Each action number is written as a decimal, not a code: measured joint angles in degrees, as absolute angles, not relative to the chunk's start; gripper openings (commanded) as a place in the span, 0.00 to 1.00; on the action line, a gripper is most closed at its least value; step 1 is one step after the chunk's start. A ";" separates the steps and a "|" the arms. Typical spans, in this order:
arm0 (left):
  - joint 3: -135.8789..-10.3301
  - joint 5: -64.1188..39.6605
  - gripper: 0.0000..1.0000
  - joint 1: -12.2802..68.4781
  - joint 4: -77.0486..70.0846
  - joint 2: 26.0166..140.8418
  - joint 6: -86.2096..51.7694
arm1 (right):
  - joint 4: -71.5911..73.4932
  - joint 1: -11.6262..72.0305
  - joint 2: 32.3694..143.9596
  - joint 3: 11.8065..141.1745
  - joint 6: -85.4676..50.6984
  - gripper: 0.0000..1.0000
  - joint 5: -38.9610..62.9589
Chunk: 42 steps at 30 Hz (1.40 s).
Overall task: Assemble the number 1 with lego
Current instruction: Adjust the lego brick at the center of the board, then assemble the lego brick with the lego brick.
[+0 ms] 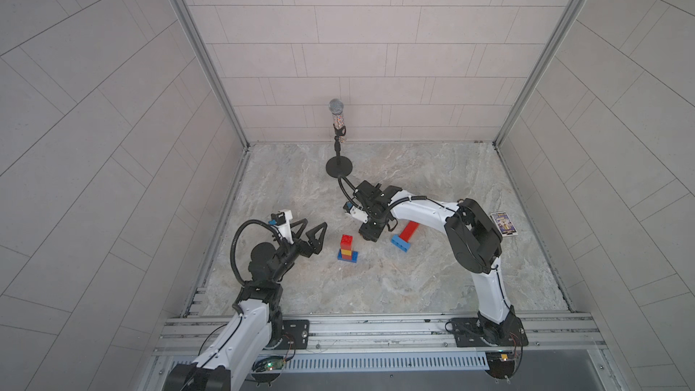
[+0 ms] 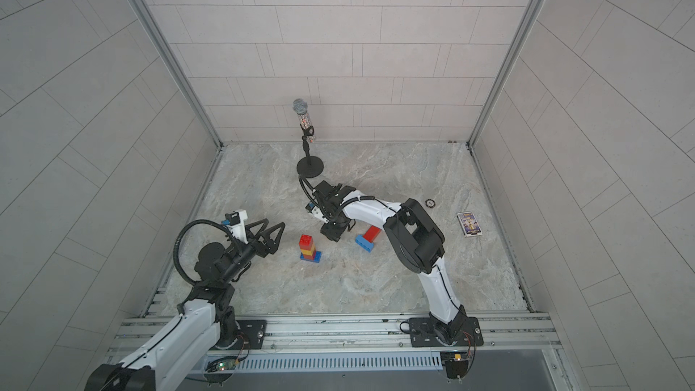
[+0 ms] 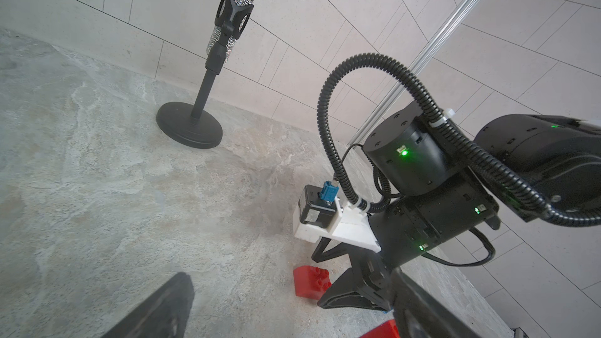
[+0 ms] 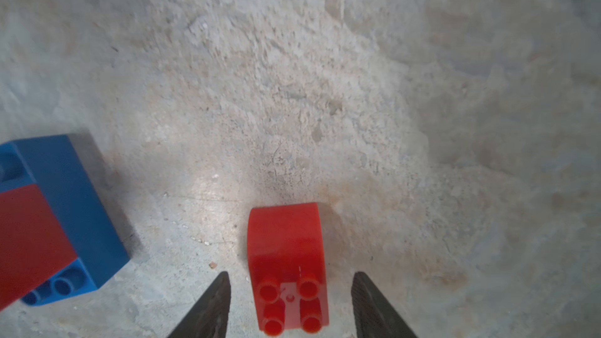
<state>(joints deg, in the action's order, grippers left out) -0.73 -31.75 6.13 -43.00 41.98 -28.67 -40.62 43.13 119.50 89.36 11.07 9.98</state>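
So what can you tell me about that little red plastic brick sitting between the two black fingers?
The small red plastic brick is glossy, with one rounded edge and four round studs on one face. It seems to lie tipped on its side on the mottled stone-look tabletop, studs pointing sideways. The right gripper hangs open over it, a black finger on either side with a gap at each, so only the table touches it. A longer blue brick lies nearby, apart.

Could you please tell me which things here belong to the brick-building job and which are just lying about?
For the job: upright brick stack; red-and-blue piece lying flat; loose red brick.
Lying about: microphone on its stand; printed box; small ring.
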 measured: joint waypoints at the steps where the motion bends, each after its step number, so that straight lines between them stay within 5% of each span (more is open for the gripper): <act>1: -0.73 -31.75 1.00 6.13 -43.00 41.98 -28.67 | -40.66 43.13 119.66 89.36 11.16 0.50 9.89; 12: -0.73 -31.73 1.00 6.13 -43.00 41.98 -28.67 | -41.87 43.24 119.39 89.47 11.79 0.20 9.17; 26: -0.73 -31.68 1.00 6.13 -43.00 41.98 -28.67 | -54.85 50.81 105.34 100.82 14.17 0.13 7.60; 42: -0.73 -31.70 1.00 6.13 -43.00 42.30 -28.67 | -66.08 55.61 109.38 111.31 16.38 0.12 5.72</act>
<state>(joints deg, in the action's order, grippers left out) -0.73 -31.70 6.13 -43.00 42.30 -28.67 -66.08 55.61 109.38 111.31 16.38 5.72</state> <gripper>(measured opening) 0.997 0.323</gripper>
